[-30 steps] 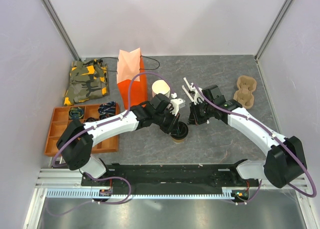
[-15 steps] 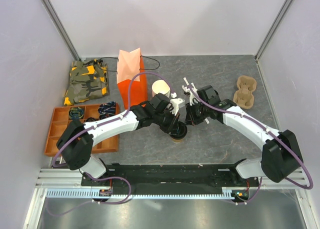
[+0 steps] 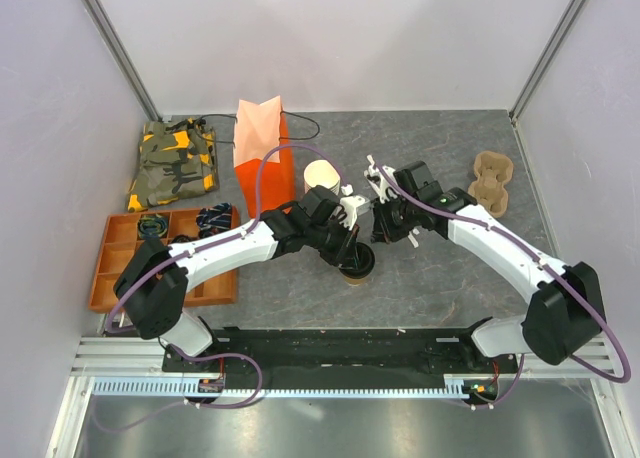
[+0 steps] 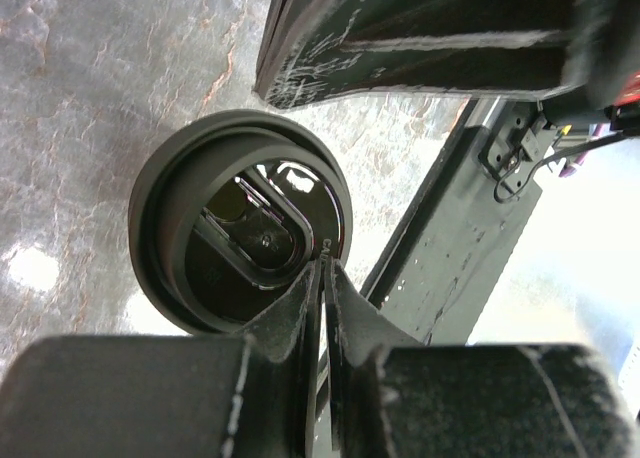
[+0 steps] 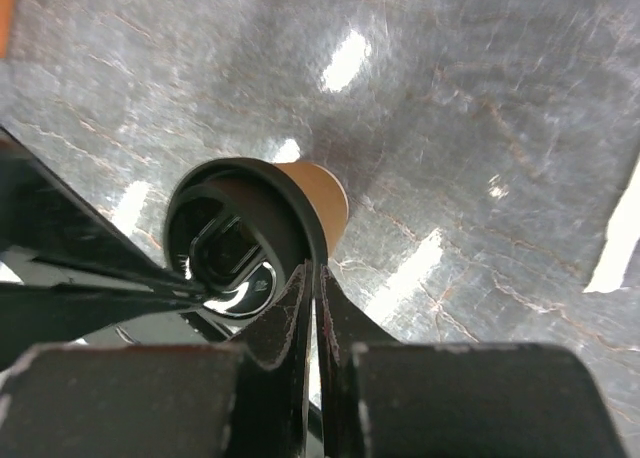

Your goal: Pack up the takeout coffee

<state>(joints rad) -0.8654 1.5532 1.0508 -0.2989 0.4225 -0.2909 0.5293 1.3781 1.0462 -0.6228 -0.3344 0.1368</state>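
The takeout coffee (image 3: 358, 268), a small tan cup with a black lid, stands on the grey table in front of the arms. My left gripper (image 3: 350, 250) is shut, and in the left wrist view its tips (image 4: 324, 263) rest at the near edge of the lid (image 4: 240, 233). My right gripper (image 3: 381, 235) is shut just right of the cup. In the right wrist view its tips (image 5: 312, 268) sit at the lid's rim (image 5: 240, 243), with the tan cup wall (image 5: 322, 193) behind. The orange bag (image 3: 262, 148) stands upright at the back left.
A stack of lidless tan cups (image 3: 322, 176) stands beside the bag. A brown cup carrier (image 3: 490, 183) lies at the back right. An orange compartment tray (image 3: 120, 263) and a camouflage cloth (image 3: 172, 163) are at the left. A black rail runs along the near edge.
My right gripper has barely moved and still stands close by its lid. The left gripper and the cup have stayed in place.
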